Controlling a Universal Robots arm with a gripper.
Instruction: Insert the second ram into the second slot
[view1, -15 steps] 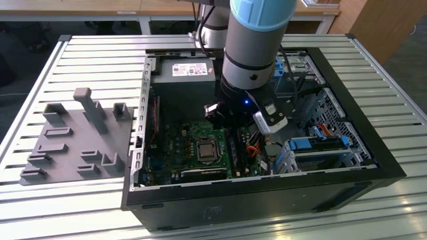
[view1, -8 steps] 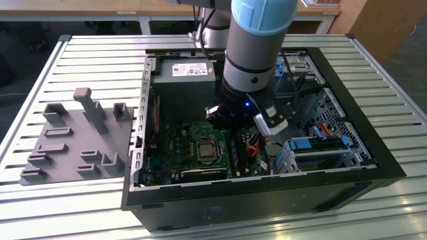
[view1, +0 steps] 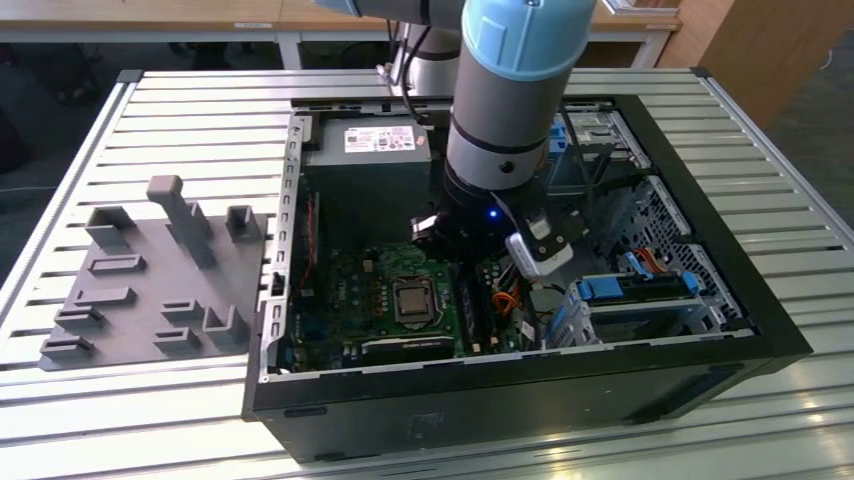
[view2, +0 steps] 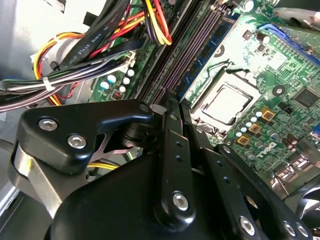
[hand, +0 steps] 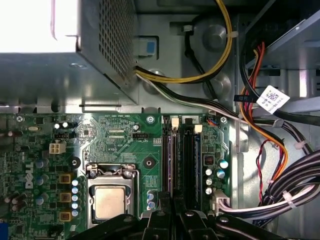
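The arm reaches down into the open computer case, over the motherboard. In both wrist views my gripper hangs over one end of the bank of memory slots, fingers pressed together. A thin blue stick, the second ram, stands on edge in a slot on the processor side of the bank and runs away from the fingertips. Whether the fingertips touch it I cannot tell. The processor socket lies beside the slots.
Bundles of black, yellow, orange and red cables crowd the far side of the slots. The power supply box fills the case's back corner. A grey holder fixture lies on the slatted table at the exterior view's left. Blue drive-bay clips sit at the right.
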